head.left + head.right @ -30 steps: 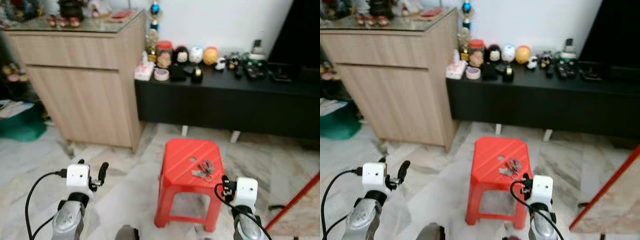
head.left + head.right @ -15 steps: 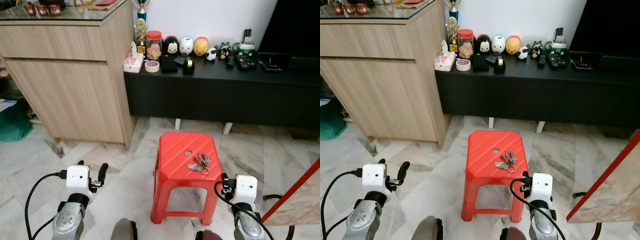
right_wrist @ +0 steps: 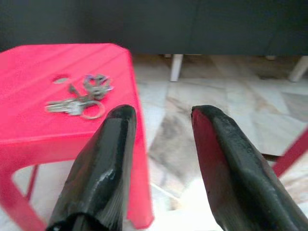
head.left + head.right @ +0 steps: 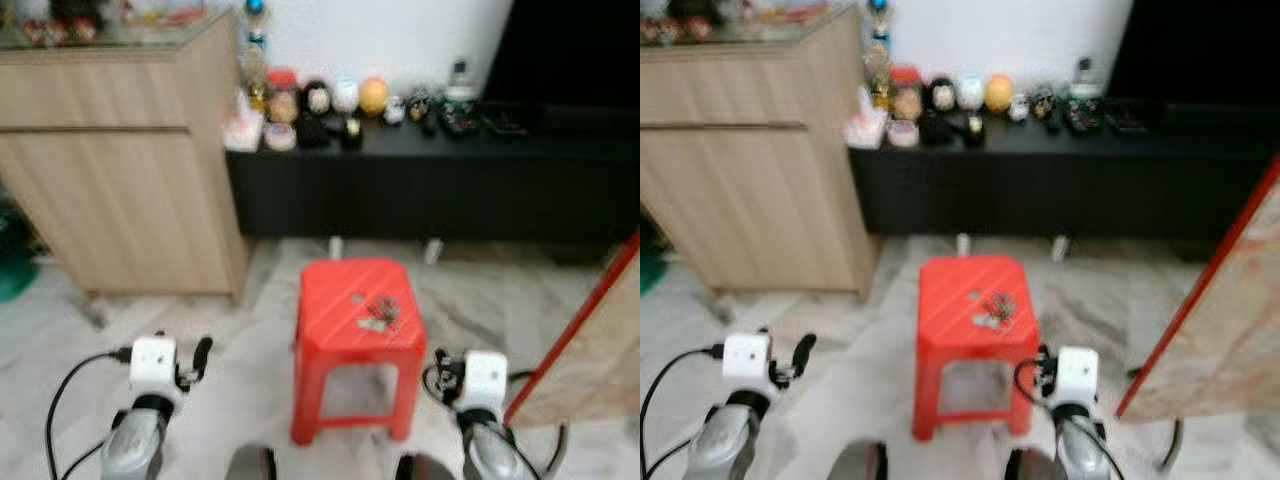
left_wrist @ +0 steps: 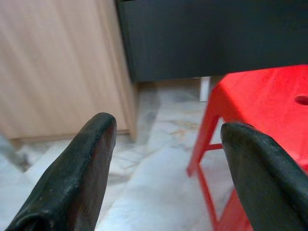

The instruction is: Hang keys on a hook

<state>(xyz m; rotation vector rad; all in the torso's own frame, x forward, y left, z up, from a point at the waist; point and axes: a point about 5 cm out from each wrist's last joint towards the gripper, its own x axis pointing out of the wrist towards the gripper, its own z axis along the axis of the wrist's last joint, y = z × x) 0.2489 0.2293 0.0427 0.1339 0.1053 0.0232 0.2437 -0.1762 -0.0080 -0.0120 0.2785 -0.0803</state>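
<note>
Keys (image 3: 79,98) lying atop red stool (image 4: 340,310), near its centre hole. Light, loose, jangly metal; best pinched at ring. Right gripper (image 3: 161,113) beside stool, fingers parted, empty; left gripper (image 5: 166,132) likewise.

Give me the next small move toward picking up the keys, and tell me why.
Probably bring the right end effector up over the red stool toward the keys. It is open, low beside the stool's edge, and the keys lie untouched on the seat nearest that arm.

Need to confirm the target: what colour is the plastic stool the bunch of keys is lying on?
Bright red stool; silvery metal keys lie on its top. Clearest in the right wrist view.
</note>
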